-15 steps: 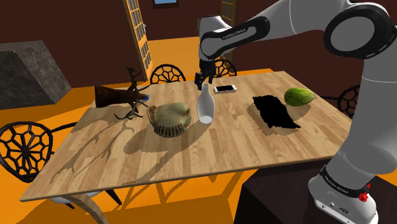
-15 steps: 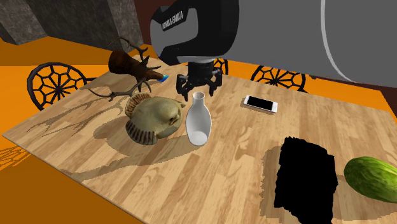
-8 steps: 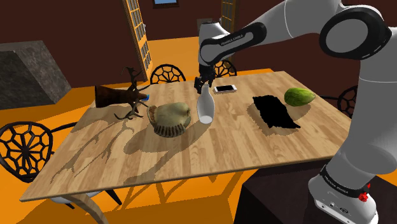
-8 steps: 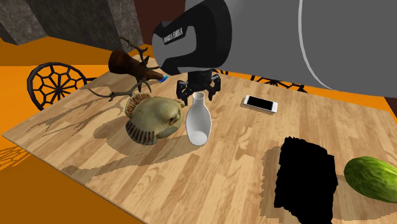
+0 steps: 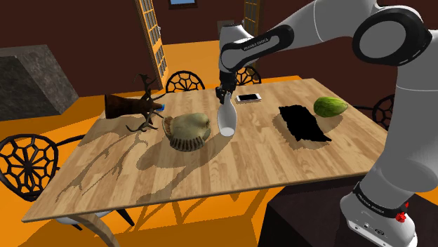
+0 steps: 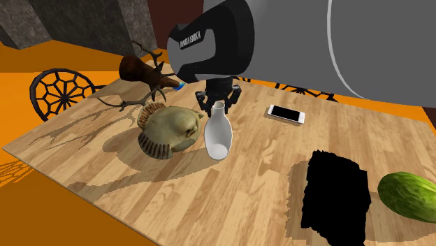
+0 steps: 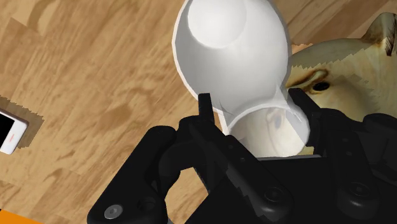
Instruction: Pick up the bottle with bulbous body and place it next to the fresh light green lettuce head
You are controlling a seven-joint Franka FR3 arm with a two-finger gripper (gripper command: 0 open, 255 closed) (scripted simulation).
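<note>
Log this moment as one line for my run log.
stage: pre-lift | pincer: around neck of white bottle | bottle: upright on table | green lettuce: far across table

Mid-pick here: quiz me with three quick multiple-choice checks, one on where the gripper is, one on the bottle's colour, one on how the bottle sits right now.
1. Where is the gripper?
A. At the neck of the bottle
B. Down at the bottle's base
C. Well off to one side of the bottle

2. What colour is the bottle?
A. Green
B. White
C. Brown

3. How does the bottle sit?
A. Lying on its side
B. Lifted off the table
C. Standing upright on the table

Answers:
1. A, since the second exterior view shows the gripper level with the narrow neck.
2. B, since its body is plain white in every view.
3. C, since its base meets the wood and its mouth points up.
</note>
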